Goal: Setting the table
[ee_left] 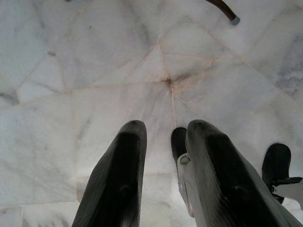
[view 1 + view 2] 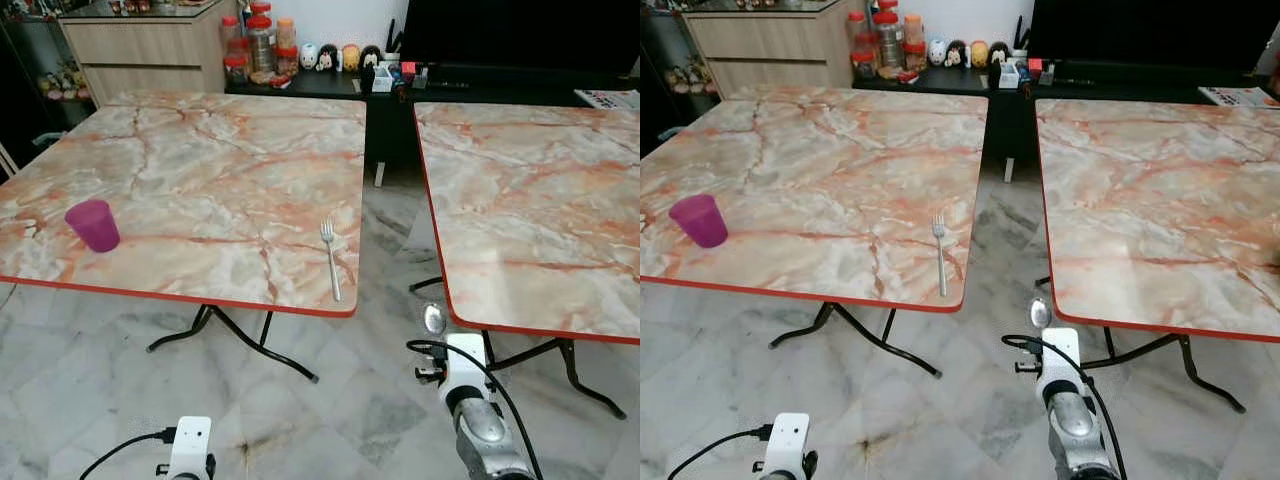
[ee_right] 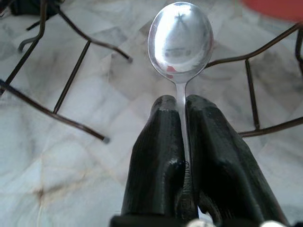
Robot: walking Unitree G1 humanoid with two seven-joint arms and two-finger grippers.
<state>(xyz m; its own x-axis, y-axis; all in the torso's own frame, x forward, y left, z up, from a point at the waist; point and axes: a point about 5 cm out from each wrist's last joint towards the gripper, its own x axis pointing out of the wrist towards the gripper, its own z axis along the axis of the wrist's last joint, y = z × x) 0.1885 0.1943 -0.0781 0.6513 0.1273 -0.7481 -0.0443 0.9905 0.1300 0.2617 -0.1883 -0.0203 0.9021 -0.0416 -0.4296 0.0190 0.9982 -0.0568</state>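
Right tool [image 3: 182, 106], pinching a spoon [image 3: 180, 40], should lay it beside the fork [image 2: 331, 258] near the table [image 2: 200, 296] edge, bowl up.

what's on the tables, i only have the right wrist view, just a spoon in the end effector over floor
Observer: A fork lies near the front right corner of the left table.
Operator: anything else on it
Observer: A purple cup stands upright near its front left edge, well apart from the fork.
Operator: where's my spoon relative to the tables
Observer: The right end effector holds the spoon low in the gap between the tables, by the front left corner of the right table.
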